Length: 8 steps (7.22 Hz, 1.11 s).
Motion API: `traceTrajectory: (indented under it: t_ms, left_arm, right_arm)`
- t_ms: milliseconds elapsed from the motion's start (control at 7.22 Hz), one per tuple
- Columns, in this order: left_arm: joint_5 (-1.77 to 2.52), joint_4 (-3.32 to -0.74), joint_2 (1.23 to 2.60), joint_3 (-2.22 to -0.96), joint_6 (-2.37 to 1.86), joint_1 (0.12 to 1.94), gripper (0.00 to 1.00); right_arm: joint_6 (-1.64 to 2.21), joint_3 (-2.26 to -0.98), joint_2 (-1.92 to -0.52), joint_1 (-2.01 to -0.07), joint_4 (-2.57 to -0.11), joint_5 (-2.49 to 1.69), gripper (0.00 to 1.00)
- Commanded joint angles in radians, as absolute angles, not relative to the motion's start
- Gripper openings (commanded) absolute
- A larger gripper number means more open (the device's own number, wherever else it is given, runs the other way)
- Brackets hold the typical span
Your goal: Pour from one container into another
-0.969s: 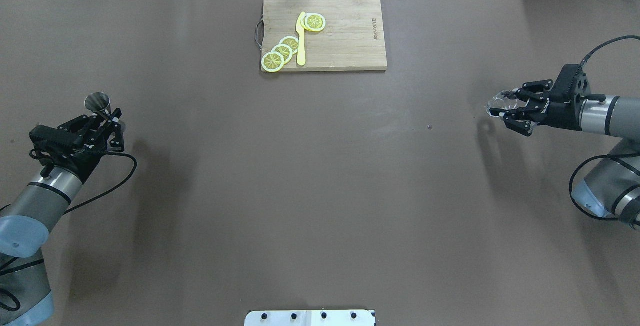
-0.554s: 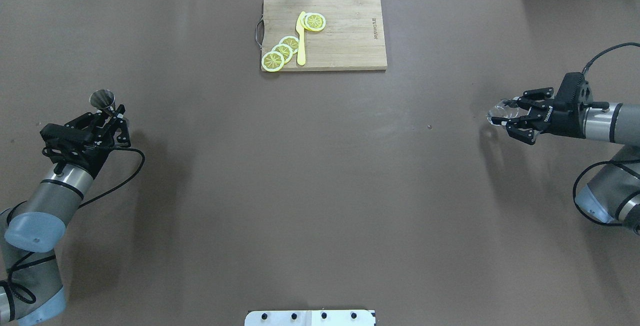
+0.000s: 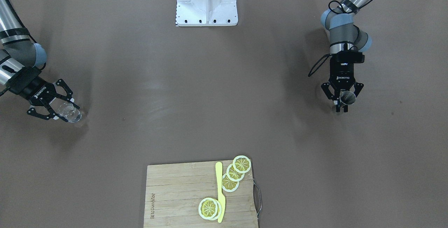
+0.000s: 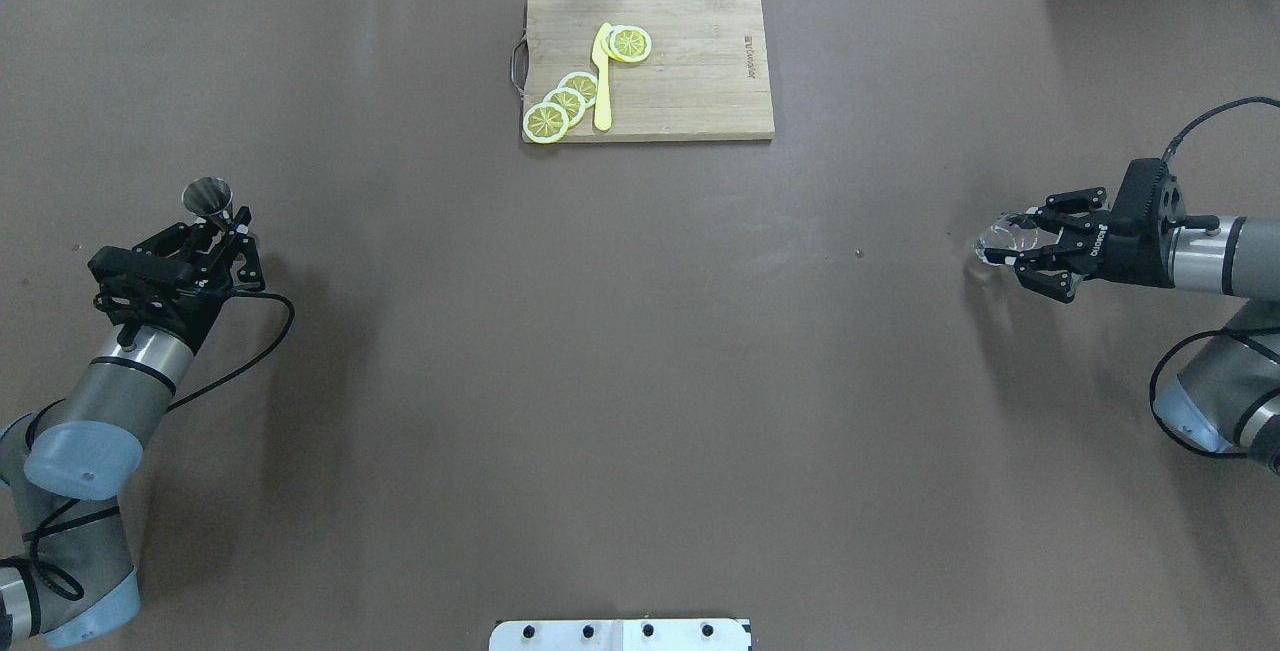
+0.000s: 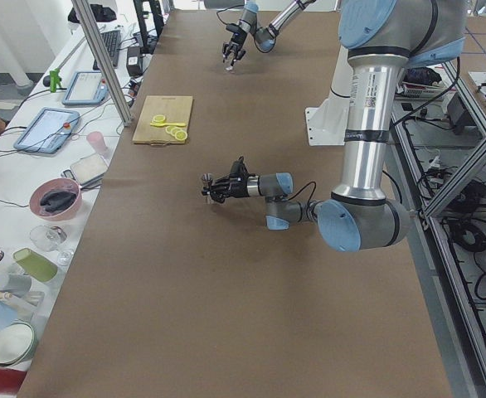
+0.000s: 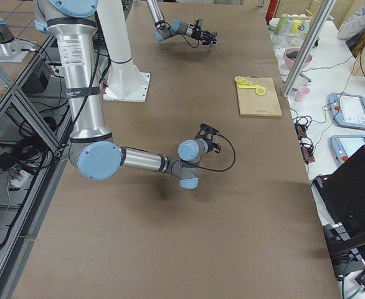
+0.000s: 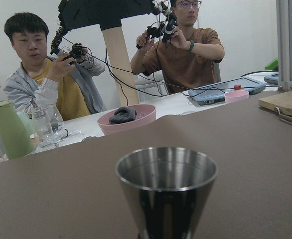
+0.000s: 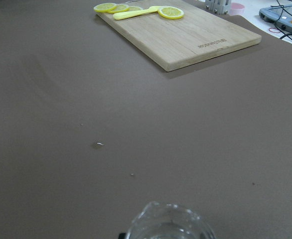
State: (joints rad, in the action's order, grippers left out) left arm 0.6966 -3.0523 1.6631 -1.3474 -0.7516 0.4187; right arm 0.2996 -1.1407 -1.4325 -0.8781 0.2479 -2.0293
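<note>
Left end effector (image 4: 232, 236) — closed low on a steel measuring cup (image 4: 207, 199), upright, well out from the cutting board (image 4: 700, 81) on its handle side, nearer the robot. Right end effector (image 4: 1003, 241) — clamped round a clear glass (image 4: 985, 249), well out from the board's opposite end. Likely trouble: the glass looks slick, so a fast swing inward could slip or slosh it; a misaligned tilt over the cup's small rim would wet the table (image 4: 640, 381). Lemon slices (image 4: 565, 103) and a yellow knife (image 4: 602, 81) lie on the board.

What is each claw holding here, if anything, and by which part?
Left claw grips the steel jigger by its narrow lower part, below the cone. Right claw grips the clear glass across its sides.
</note>
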Motion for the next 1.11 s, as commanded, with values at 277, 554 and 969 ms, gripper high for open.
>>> traceTrajectory:
  t_ms: [277, 554, 969]
  left_arm:
    - [0.704, -3.062, 1.67, -1.335, -0.753, 0.419, 0.0]
    - [0.707, -3.066, 1.675, -1.336, -0.793, 0.419, 0.0]
    - [0.704, -3.066, 1.675, -1.335, -0.827, 0.419, 0.0]
  right_arm:
    - [0.073, -1.137, -1.437, -0.877, 0.249, -2.101, 0.0]
    - [0.043, -1.138, -1.437, -0.877, 0.249, -2.109, 0.0]
    - [0.044, -1.137, -1.439, -0.877, 0.249, -2.112, 0.0]
